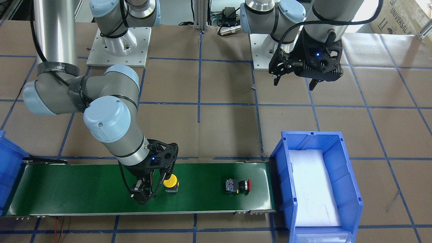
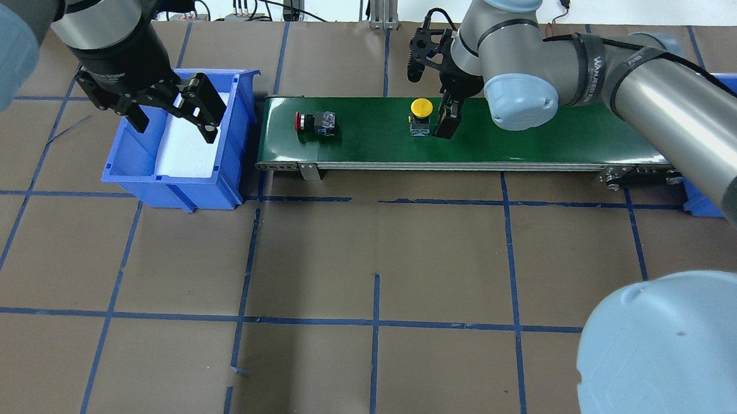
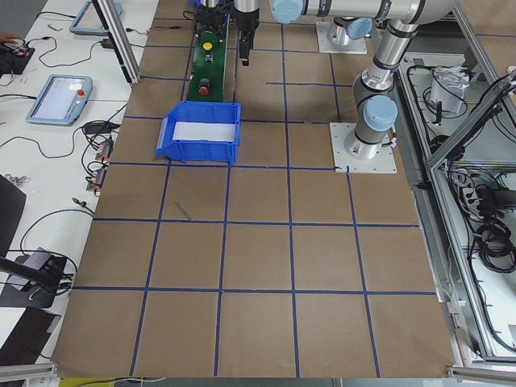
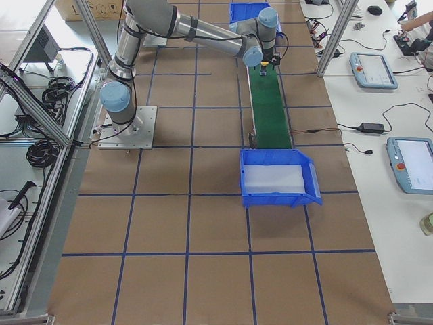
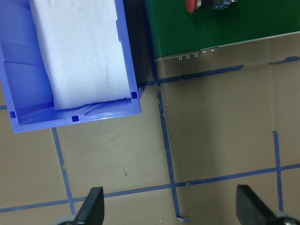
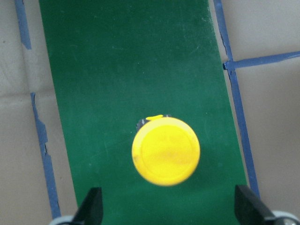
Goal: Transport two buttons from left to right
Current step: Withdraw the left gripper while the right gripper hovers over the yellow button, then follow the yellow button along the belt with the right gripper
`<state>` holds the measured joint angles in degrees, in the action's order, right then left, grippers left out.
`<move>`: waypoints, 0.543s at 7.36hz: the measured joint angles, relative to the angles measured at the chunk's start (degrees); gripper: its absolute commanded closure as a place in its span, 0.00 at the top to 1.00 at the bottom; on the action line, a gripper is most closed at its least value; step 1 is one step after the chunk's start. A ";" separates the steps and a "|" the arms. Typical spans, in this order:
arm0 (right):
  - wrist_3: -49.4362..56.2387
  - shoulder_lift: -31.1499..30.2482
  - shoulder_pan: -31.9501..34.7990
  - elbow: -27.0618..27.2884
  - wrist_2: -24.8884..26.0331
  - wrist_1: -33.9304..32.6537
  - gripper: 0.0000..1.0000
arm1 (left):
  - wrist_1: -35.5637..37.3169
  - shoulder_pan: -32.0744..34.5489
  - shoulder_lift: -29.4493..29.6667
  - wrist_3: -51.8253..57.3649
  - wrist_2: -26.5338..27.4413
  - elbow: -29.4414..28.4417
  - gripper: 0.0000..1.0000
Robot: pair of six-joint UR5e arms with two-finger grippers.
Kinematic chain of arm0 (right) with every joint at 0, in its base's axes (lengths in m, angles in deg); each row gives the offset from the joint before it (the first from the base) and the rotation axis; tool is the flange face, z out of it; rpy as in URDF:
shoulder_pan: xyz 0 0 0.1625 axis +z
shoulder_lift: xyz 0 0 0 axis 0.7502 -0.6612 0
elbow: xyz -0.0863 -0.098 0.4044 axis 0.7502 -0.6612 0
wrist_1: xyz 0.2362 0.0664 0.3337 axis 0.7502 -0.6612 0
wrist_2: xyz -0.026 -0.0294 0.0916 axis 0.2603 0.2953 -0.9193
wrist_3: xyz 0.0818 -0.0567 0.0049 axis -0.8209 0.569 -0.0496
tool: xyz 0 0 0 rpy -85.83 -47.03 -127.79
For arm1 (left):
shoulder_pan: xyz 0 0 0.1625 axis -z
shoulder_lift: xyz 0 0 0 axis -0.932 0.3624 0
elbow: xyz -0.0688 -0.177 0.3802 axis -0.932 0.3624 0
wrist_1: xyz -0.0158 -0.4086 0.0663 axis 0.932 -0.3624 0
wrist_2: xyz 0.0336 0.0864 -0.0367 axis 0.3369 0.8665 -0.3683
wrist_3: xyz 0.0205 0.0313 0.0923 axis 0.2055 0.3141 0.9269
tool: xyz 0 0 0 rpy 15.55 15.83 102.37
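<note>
Yellow button [image 6: 166, 151]: upright, mid-width of the belt [image 6: 117, 61], centred just ahead of my right gripper [image 6: 171, 208], spread wide and empty.

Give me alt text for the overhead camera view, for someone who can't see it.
The right gripper hangs open over a green conveyor belt, just beside an upright yellow push-button; a red mushroom push-button lies on its side near the belt's left end. The left gripper hovers open above the table beside a blue bin lined with white foam.
</note>
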<state>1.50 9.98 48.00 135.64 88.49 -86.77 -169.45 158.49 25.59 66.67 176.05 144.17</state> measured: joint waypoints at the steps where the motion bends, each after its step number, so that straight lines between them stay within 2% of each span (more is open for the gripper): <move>1: -0.73 -2.83 -1.77 0.13 0.02 4.21 1.00 | 0.00 0.00 0.03 -0.07 -0.08 0.02 1.00; 4: -4.23 -13.28 -7.52 0.55 0.05 18.17 1.00 | 0.06 -0.20 0.13 0.17 -0.18 -0.03 1.00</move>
<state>-2.73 -3.30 40.47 136.18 88.53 -68.61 -169.39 158.29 25.72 66.83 175.87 144.14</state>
